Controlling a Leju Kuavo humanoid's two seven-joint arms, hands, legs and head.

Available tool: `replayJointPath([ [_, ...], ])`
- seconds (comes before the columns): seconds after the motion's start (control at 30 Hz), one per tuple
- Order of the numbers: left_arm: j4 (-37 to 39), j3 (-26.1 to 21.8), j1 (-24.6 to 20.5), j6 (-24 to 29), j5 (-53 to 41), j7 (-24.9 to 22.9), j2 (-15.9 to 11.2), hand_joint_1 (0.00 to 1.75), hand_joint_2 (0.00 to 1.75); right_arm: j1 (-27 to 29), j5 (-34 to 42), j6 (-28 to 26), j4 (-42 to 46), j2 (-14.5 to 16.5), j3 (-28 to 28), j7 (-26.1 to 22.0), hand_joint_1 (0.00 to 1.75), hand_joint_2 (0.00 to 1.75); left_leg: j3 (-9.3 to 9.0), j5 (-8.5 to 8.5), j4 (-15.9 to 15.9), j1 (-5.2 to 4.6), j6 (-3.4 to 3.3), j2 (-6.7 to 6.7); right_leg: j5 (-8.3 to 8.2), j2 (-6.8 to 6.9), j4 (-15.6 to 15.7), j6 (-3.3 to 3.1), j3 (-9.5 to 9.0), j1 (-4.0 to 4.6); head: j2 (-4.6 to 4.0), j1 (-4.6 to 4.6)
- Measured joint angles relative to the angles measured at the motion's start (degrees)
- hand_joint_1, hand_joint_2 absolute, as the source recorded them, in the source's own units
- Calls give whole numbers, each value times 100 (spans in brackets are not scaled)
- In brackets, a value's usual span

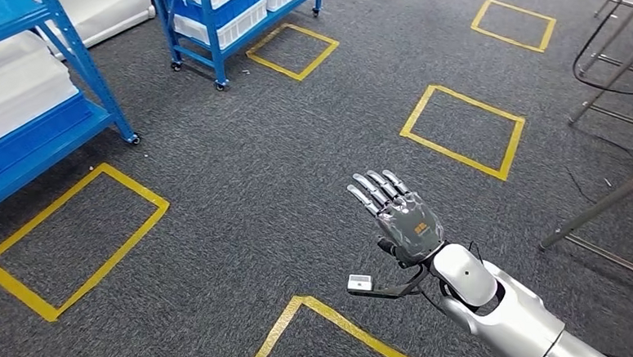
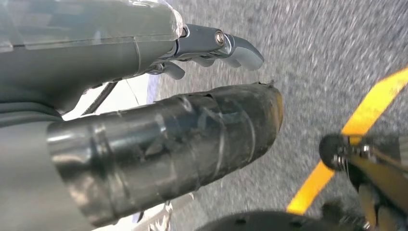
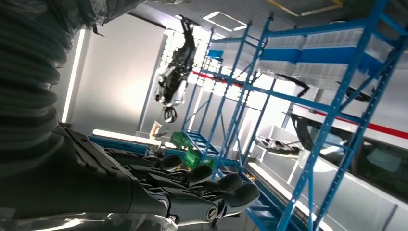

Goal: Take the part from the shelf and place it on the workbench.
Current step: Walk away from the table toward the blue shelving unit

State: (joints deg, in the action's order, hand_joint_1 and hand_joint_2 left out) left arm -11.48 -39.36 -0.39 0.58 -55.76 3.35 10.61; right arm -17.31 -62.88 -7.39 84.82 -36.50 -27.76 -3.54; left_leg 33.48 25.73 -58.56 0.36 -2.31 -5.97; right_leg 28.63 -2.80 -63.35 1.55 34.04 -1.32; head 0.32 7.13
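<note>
Head view: my right hand point(image 1: 399, 215) spread, empty, over carpet; shelf point(image 1: 51, 107) near; approach, then reach next; left hand's point(image 2: 144, 144) state unclear.

Blue shelf point(image 1: 48, 91) cut off by head view's left edge, upper levels out of frame; white bins on it only partly visible, contents can't be told. Second blue rack point(image 1: 223, 18) clipped at the top edge. Right arm runs out of the bottom right corner. Left wrist view: grey floor point(image 2: 337, 48) motion-blurred; left hand point(image 2: 159, 139) cropped at the picture's edge, fingers mostly hidden behind the nearest one. Right wrist view: items on the shelving point(image 3: 312, 72) too small and backlit to identify.
</note>
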Motion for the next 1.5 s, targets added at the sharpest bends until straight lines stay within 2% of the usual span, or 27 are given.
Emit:
replayJointPath([
  [0.07,-3,-1,1,-13,1,1,6,0,0,-6,-1,8,-6,-4,10,-13,0,175,68,-5,-35,11,65,-141,-42,-202,338,-18,-146,-10,0,-1],
  [0.13,-4,-2,17,-37,1,1,10,0,0,-38,-3,15,-11,-3,14,-37,0,175,135,-36,-27,25,137,-273,-16,-123,392,-61,-169,-4,1,-2],
  [0.17,-5,-2,27,-49,1,1,12,0,0,-62,-4,17,-13,3,14,-46,0,175,155,-24,-49,23,164,-224,-21,-48,417,-93,-185,-7,1,-2],
  [0.23,-10,-2,26,-74,1,-1,12,0,0,-103,-4,20,-15,18,14,-58,0,175,311,142,-355,-4,198,122,-23,122,468,-180,-237,-6,1,-4],
  [0.3,-17,-4,13,-97,2,0,12,0,0,-116,-3,29,-32,26,13,-63,0,175,670,451,-1065,-16,209,471,7,314,479,-247,-273,39,1,-6],
  [0.37,-19,-8,8,-113,3,1,12,0,0,-126,-4,43,-57,35,8,-69,0,175,964,586,-1602,-14,205,544,50,507,475,-275,-309,77,1,-5],
  [0.43,-19,-14,20,-121,3,1,12,0,0,-150,-4,49,-74,50,5,-78,0,175,846,327,-1341,-20,170,584,107,677,475,-275,-375,105,1,-5],
  [0.5,-21,-19,30,-125,3,1,12,0,0,-183,-4,52,-85,58,5,-87,0,175,455,3,-578,-75,91,813,183,834,481,-253,-464,133,0,-5],
  [0.57,-27,-23,19,-128,1,10,12,0,0,-212,-3,62,-99,64,2,-100,0,175,212,-45,-122,-153,5,1015,248,979,513,-197,-531,152,0,-4],
  [0.6,-29,-25,14,-130,-2,16,12,0,0,-227,-3,70,-108,69,-4,-107,0,175,186,-1,-57,-176,-25,1013,256,1039,510,-161,-563,157,0,-3],
  [0.67,-34,-29,18,-134,-11,26,12,0,0,-268,-2,85,-120,81,-21,-117,0,175,100,7,27,-162,-84,856,252,1080,469,-107,-631,138,1,-3],
  [0.73,-40,-38,26,-137,-20,27,11,0,0,-320,-1,88,-131,92,-32,-121,0,175,-60,20,105,-130,-136,716,294,744,176,-63,-537,83,-1,-5],
  [0.8,-45,-49,19,-138,-26,28,10,0,0,-352,0,93,-155,97,-37,-122,0,175,-167,52,140,-110,-166,578,468,365,-453,-14,-132,30,-1,-6],
  [0.87,-45,-56,4,-139,-32,31,13,0,0,-355,0,98,-186,97,-51,-127,0,175,-240,115,139,-98,-171,407,705,301,-990,39,355,2,0,-5],
  [0.9,-45,-58,3,-139,-37,32,16,0,0,-356,0,98,-202,97,-62,-129,0,175,-297,159,138,-90,-162,314,749,299,-1041,63,505,-12,0,-5],
  [0.93,-45,-62,6,-139,-41,33,20,0,0,-361,1,98,-215,98,-73,-131,0,175,-371,213,134,-78,-145,219,681,291,-912,86,566,-28,1,-5],
  [0.97,-45,-66,13,-139,-46,34,22,0,0,-369,2,98,-226,98,-79,-132,0,175,-455,276,126,-61,-119,132,487,264,-628,109,546,-47,0,-5],
  [1.03,-46,-78,34,-138,-57,34,22,0,0,-386,5,102,-256,99,-87,-134,0,175,-573,416,95,-30,-48,-20,-144,94,22,152,451,-82,-1,-3],
  [1.1,-47,-97,36,-138,-69,35,22,0,0,-409,8,112,-298,101,-111,-145,0,175,-588,511,77,-8,28,-146,-476,-28,289,93,415,-65,-1,-3],
  [1.13,-48,-105,36,-138,-73,37,23,0,0,-431,8,115,-315,102,-124,-150,0,175,-589,515,59,-4,65,-190,-439,-7,289,27,413,-42,0,-4],
  [1.2,-48,-114,41,-135,-79,39,24,0,0,-484,13,112,-322,111,-138,-153,0,175,-517,460,-89,0,128,-150,-401,101,320,-93,311,-35,1,-3],
  [1.3,-48,-117,28,-125,-79,40,23,0,0,-518,17,105,-327,124,-151,-153,0,175,-54,436,-933,-15,180,346,-249,301,406,-230,58,-4,0,-7],
  [1.33,-48,-118,19,-124,-79,40,23,0,0,-516,19,104,-331,125,-158,-153,0,175,194,568,-1253,-17,188,466,-190,373,420,-253,-17,15,0,-7],
  [1.4,-48,-118,17,-122,-80,40,24,0,0,-516,21,105,-335,126,-175,-155,0,175,594,875,-1601,-15,184,544,-59,515,429,-271,-168,50,0,-7],
  [1.43,-48,-119,24,-121,-80,40,25,0,0,-516,23,105,-336,126,-181,-156,0,175,689,909,-1549,-22,163,558,15,587,429,-277,-259,72,0,-7],
  [1.47,-48,-119,36,-121,-80,40,26,0,0,-516,23,105,-336,127,-186,-156,0,175,702,799,-1338,-32,128,580,92,658,430,-281,-357,99,0,-6],
  [1.5,-48,-120,51,-120,-80,40,26,0,0,-516,25,104,-335,127,-190,-157,0,175,657,553,-1011,-56,70,641,170,726,433,-283,-455,127,1,-7],
])
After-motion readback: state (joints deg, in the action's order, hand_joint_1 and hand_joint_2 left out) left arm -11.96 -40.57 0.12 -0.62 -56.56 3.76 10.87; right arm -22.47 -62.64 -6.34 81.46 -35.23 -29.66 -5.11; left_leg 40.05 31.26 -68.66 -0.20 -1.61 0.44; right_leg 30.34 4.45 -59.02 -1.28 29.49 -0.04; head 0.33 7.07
